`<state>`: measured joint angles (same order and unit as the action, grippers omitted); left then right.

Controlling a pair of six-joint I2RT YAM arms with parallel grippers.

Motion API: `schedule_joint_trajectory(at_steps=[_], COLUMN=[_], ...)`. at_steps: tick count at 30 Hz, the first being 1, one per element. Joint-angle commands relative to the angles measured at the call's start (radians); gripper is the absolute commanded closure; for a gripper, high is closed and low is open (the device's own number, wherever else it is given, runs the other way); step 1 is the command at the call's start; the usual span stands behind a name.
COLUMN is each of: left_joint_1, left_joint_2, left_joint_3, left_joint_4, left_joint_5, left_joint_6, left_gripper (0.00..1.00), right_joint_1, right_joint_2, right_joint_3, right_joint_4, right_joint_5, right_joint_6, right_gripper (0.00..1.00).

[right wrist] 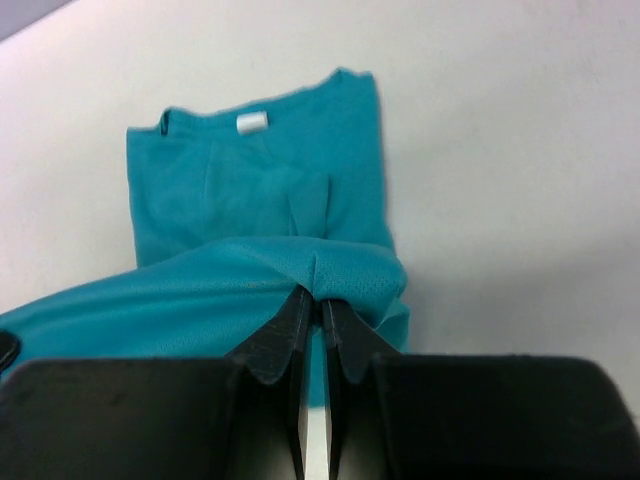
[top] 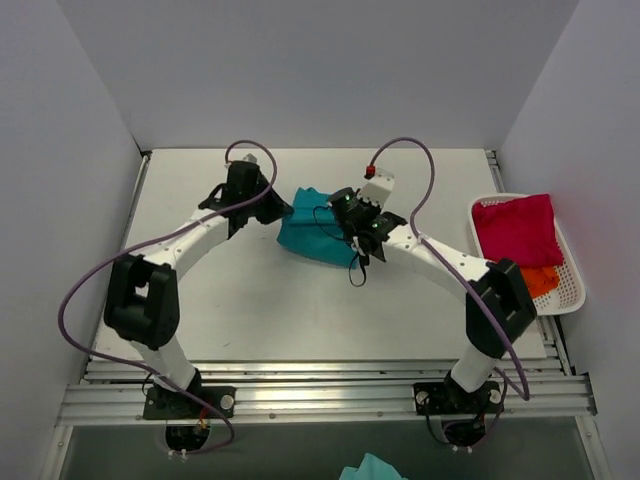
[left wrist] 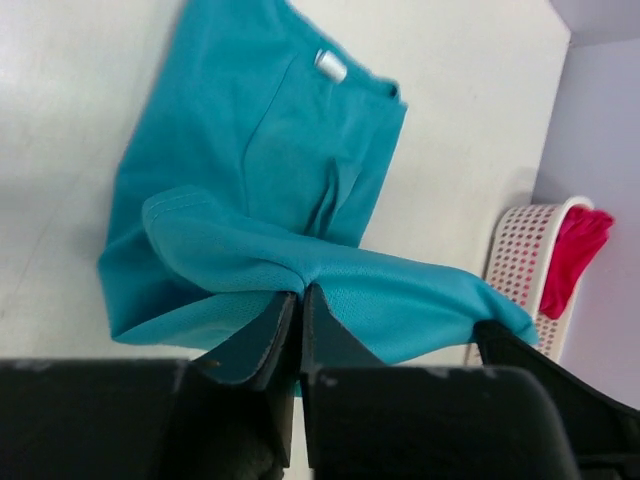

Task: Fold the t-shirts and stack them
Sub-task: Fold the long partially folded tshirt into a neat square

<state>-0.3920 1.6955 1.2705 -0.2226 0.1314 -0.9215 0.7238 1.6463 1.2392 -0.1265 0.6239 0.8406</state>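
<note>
Both arms are gripping the teal t-shirt (top: 300, 235), which is lying toward the back of the surface (top: 300, 320). The left jaws are clenching one raised edge and the right jaws another, holding a fold up above the rest. The crimson t-shirt (top: 518, 228) and the orange t-shirt (top: 541, 281) are sitting in the white basket (top: 573, 286) on the right.
</note>
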Motion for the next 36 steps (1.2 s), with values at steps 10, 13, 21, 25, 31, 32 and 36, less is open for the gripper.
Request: schedule_joint_trajectory(at_steps=[10, 13, 21, 25, 31, 32, 36], left_joint_1=[0.248, 0.283, 0.357, 0.34, 0.25, 0.239, 0.193], left_joint_2=[1.268, 1.031, 0.616, 0.483, 0.423, 0.437, 0.49], left_joint_3=[1.921, 1.509, 0.871, 0.654, 0.418, 0.426, 0.435], left_joint_4=[-0.127, 0.015, -0.128, -0.179, -0.234, -0.28, -0.29], left_joint_5=[0.624, 0.665, 0.415, 0.253, 0.056, 0.006, -0.016], left_joint_6=[-0.234, -0.203, 0.198, 0.311, 0.42, 0.427, 0.428], left_gripper=[0.06, 0.06, 0.06, 0.06, 0.06, 0.06, 0.06], right_joint_1=[-0.296, -0.288, -0.29, -0.276, -0.265, -0.267, -0.268], right_joint_2=[0.752, 0.615, 0.356, 0.233, 0.008, -0.023, -0.186], right_joint_3=[1.142, 0.93, 0.563, 0.401, 0.127, 0.1, 0.04], right_joint_4=[-0.418, -0.232, -0.125, -0.067, -0.007, 0.004, 0.004], right_joint_5=[-0.026, -0.038, -0.009, -0.02, -0.009, -0.01, 0.005], right_joint_6=[0.051, 0.04, -0.035, -0.083, -0.074, -0.074, -0.081], right_gripper=[0.0, 0.0, 0.0, 0.0, 0.0, 0.0, 0.0])
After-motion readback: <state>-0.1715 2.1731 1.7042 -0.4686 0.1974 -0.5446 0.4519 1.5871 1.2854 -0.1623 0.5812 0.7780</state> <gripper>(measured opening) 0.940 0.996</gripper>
